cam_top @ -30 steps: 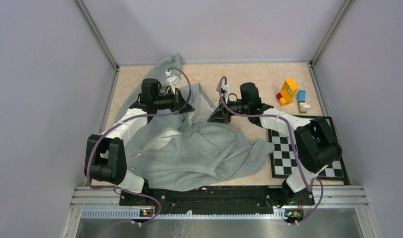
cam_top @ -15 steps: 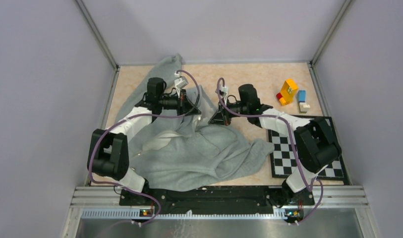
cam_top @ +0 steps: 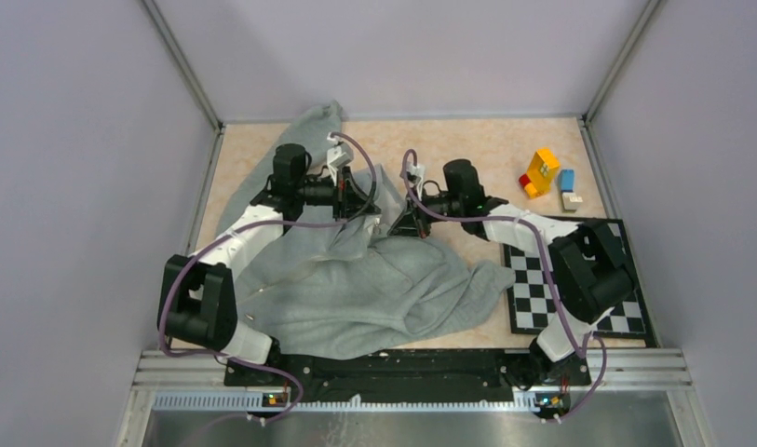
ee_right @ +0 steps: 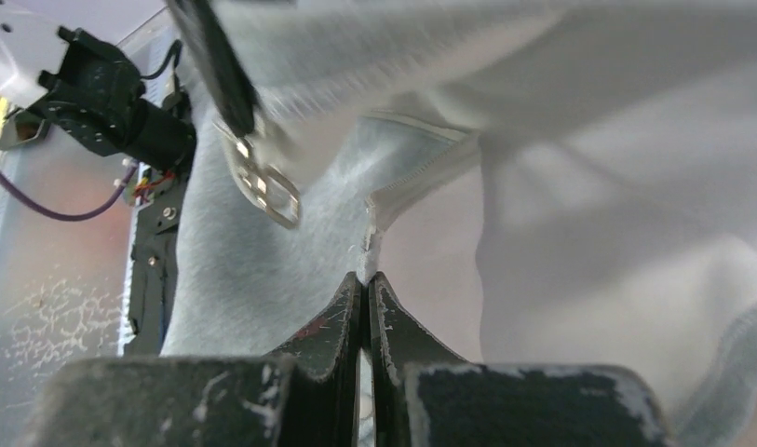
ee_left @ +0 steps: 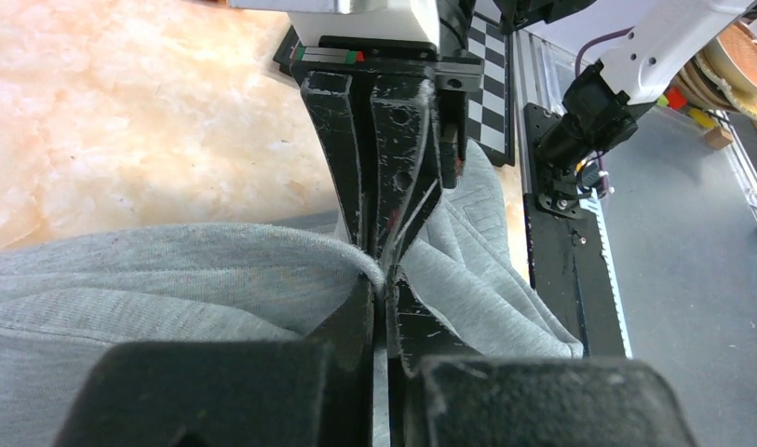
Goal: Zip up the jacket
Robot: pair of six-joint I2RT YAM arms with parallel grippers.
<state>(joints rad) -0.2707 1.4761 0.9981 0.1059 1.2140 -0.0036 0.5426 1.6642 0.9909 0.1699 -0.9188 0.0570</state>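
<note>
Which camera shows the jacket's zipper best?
The right wrist view: the zipper pull and the zipper edge show close up, with the right gripper shut on that edge. The top view shows the whole jacket but no zipper detail; the left wrist view shows only grey fabric in the left gripper.

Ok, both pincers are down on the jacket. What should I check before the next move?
1. Left pincer shut on a fold of the jacket: ok.
2. Right pincer shut on the zipper edge: ok.
3. Slider found and seated: cannot tell. A metal ring shows near the right pincer, but it is blurred.
4. Room between the two pincers: not ok. In the left wrist view their tips show close together.
5. Jacket flat along the zipper: not ok. It is rumpled and bunched between the arms.
6. Toy blocks apart from the jacket and pincers: ok.
</note>
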